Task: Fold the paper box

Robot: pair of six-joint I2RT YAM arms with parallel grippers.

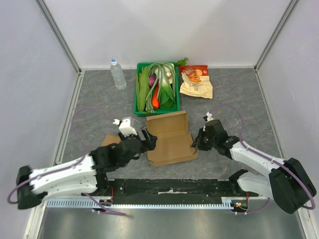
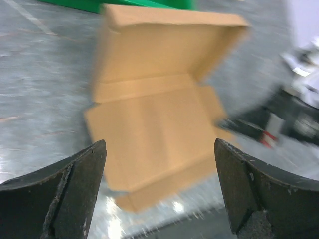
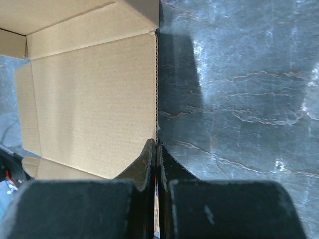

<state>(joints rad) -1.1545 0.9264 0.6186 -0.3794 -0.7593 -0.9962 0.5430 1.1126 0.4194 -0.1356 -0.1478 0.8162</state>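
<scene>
Cardboard paper box (image 1: 172, 145) | right tool (image 3: 156, 149) pinches right edge | left tool (image 2: 159, 144) agape, empty

no words or numbers can be read in any of the views. the snack bag (image 1: 195, 82) has print on its red and cream front, but it is too small to make out. the bottle (image 1: 118, 74) has no label that can be read at this size. the paper box (image 1: 169, 142) shows only plain brown cardboard.
</scene>
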